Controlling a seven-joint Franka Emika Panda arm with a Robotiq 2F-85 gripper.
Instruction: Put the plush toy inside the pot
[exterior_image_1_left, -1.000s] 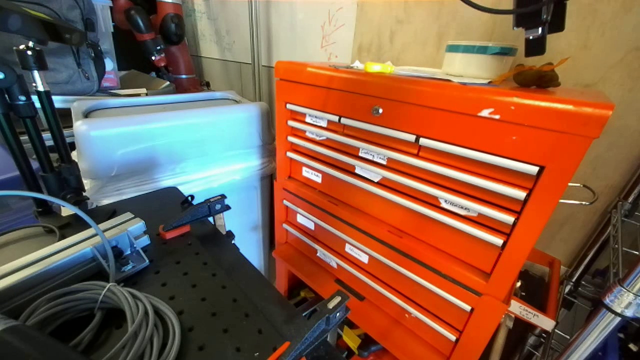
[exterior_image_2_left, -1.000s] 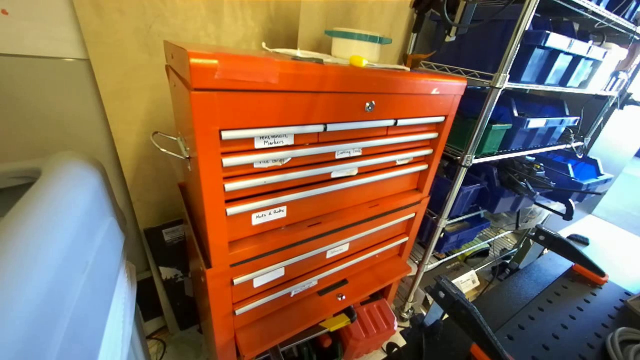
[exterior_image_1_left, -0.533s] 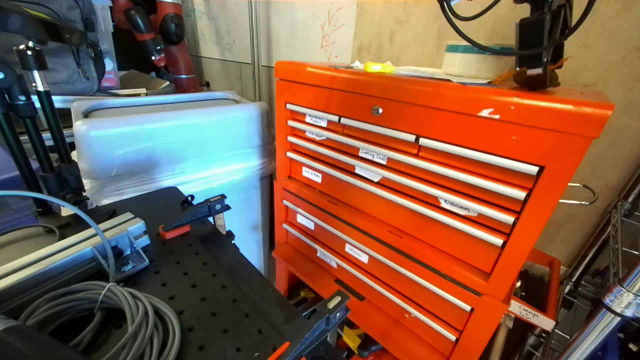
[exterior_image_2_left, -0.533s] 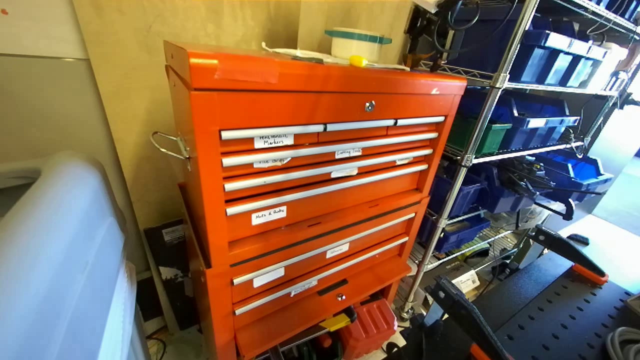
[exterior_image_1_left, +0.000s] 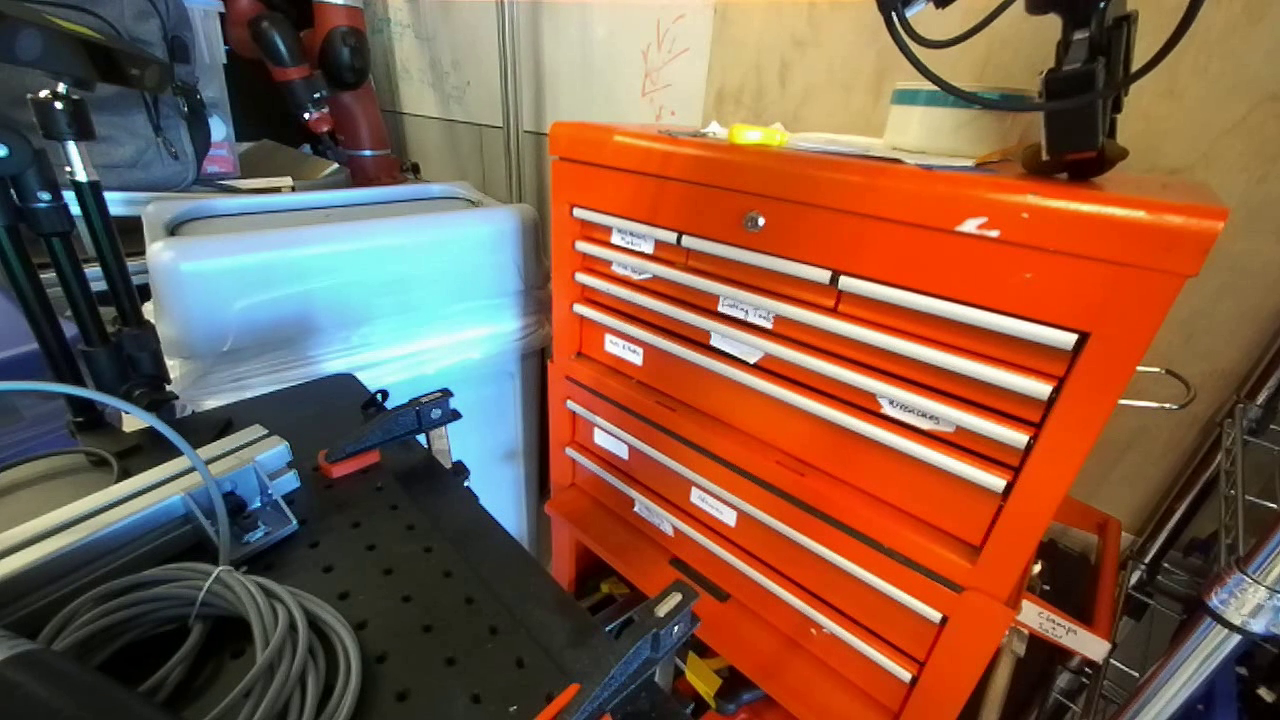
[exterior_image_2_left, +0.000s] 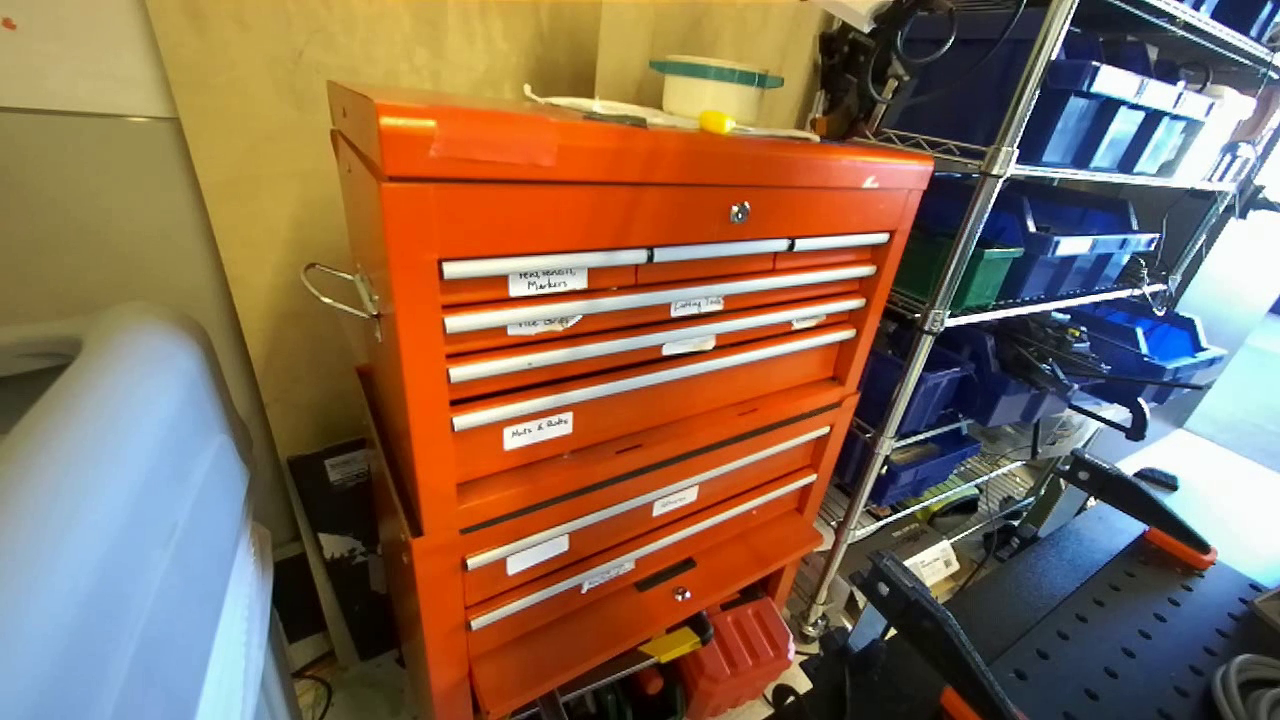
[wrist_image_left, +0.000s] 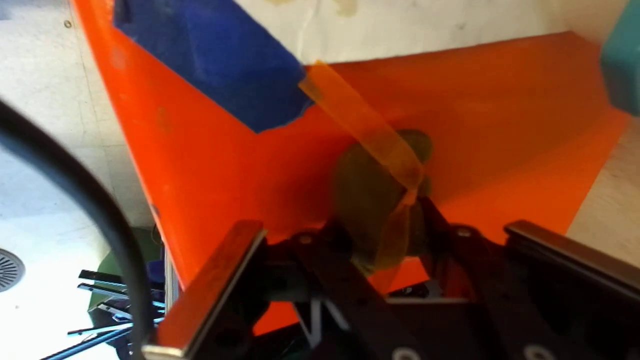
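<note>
The plush toy (wrist_image_left: 357, 180) is a dark brown lump with an orange ribbon (wrist_image_left: 360, 115) tied on it. In the wrist view my gripper (wrist_image_left: 381, 216) has one dark finger pressed to each side of it, so the jaws are shut on the toy. An exterior view shows the toy (exterior_image_1_left: 1112, 158) low against the red cabinet top, partly hidden behind the gripper (exterior_image_1_left: 1080, 155); whether it still touches the surface I cannot tell. The pot (exterior_image_1_left: 930, 125), cream-white with a teal band, stands beside it in both exterior views. Its teal rim (wrist_image_left: 622, 65) enters the wrist view at the right edge.
On the cabinet top (exterior_image_1_left: 1140, 195) lie a yellow object (exterior_image_1_left: 757, 134) and flat white papers (exterior_image_1_left: 850, 146) near the pot. Blue tape (wrist_image_left: 215, 55) shows in the wrist view. A wire shelf (exterior_image_2_left: 985, 200) with blue bins stands close to the arm. A plywood wall (exterior_image_1_left: 1190, 90) rises behind.
My gripper has come down from above the toy to the cabinet top, and its jaws have closed around the toy. The ribbon end that stuck out at the right is no longer visible there.
</note>
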